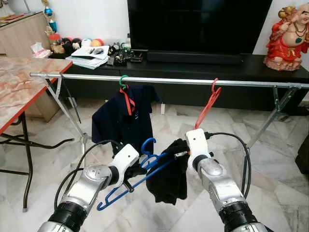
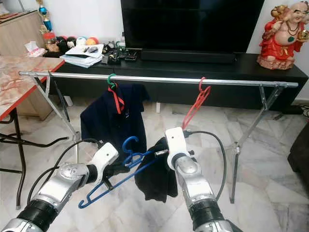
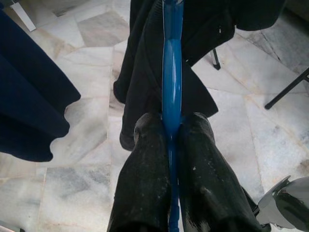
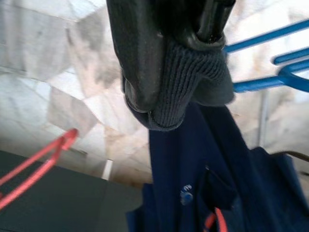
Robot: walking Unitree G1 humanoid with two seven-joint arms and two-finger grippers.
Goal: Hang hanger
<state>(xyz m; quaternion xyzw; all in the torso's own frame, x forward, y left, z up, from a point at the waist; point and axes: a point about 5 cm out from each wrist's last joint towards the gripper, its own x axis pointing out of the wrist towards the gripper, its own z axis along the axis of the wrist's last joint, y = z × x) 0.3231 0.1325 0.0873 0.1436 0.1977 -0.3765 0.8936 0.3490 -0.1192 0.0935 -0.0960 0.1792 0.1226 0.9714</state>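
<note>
A blue plastic hanger (image 1: pixel 146 164) is held low in front of me, its hook up and its body slanting down to my left. My left gripper (image 3: pixel 171 128) is shut on its bar. A black garment (image 1: pixel 169 181) droops from the hanger's right end. My right gripper (image 4: pixel 178 72) is shut on the garment's ribbed knit edge (image 4: pixel 183 96), next to the hanger. Beyond both runs a silver rail (image 1: pixel 193 81). It carries a navy shirt (image 1: pixel 123 123) on a green hanger, and an empty red hanger (image 1: pixel 207 106).
A marble-top table (image 1: pixel 19 82) stands at my left. Slanted rack legs (image 1: pixel 270 118) hold the rail at each end. Behind it sit a black TV console (image 1: pixel 203 65) with clutter and a red statue (image 1: pixel 289 38). The floor is pale marble tile.
</note>
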